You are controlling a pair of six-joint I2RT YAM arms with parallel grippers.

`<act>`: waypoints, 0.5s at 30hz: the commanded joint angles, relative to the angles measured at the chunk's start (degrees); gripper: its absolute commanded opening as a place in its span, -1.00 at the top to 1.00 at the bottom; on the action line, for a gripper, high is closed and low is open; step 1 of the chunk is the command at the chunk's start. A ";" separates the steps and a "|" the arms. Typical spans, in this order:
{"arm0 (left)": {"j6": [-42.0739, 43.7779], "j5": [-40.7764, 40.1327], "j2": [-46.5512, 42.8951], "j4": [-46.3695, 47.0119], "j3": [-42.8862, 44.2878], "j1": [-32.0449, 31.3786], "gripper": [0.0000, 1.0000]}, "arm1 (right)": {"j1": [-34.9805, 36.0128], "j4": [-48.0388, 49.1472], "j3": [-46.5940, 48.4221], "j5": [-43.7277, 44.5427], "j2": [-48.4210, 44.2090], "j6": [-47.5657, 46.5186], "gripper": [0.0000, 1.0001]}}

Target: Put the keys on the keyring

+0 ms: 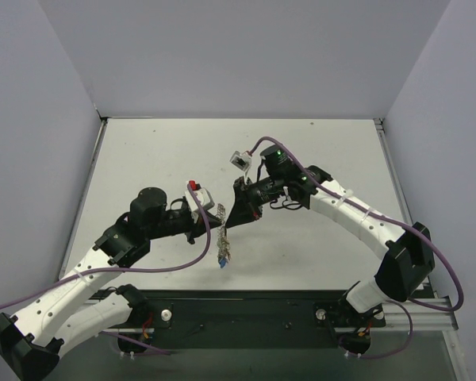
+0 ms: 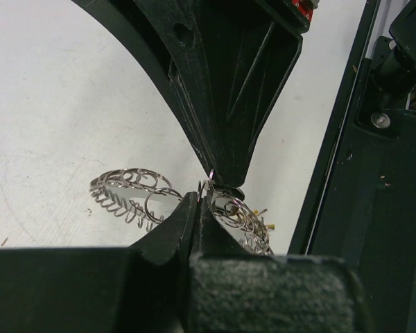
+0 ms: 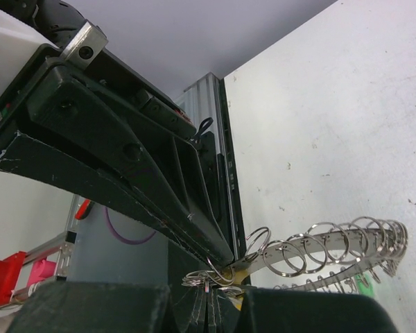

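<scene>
Two grippers meet tip to tip above the middle of the table (image 1: 325, 167). The left gripper (image 1: 212, 225) reaches in from the left and the right gripper (image 1: 232, 220) from the right. The keyring (image 1: 222, 244) hangs between them, clear of the surface. The left jaws are pressed fully together; the right jaws are held slightly apart by the ring. Both wrist views put the tips on the ring's rim, so both seem to pinch it, though exactly which loop each one has cannot be made out.

Slipping is the main risk. The holds are fingertip pinches on thin, smooth wire, and the ring's weight hangs below them, so a small twist or pull from either arm could let it slide out and drop to the table. If the arms pulled in opposite directions, they could bend a loop or spring it open. The tips are also close enough together to collide.

The keyring is bright, silvery steel, a narrow band carrying a row of small round wire loops, springy and slick. The keys (image 1: 221, 259) dangle at its near, lower end. They are tiny, and one yellow head (image 2: 267, 225) peeks out from among the loops. The fingers (image 2: 229, 90) are matte black plastic, wedge-shaped and ribbed. The table is flat, white and faintly scuffed.
</scene>
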 commanded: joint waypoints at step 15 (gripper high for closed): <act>-0.31 2.61 -0.09 4.05 2.54 -0.07 1.00 | 0.77 -0.03 3.67 1.78 0.64 -0.70 1.00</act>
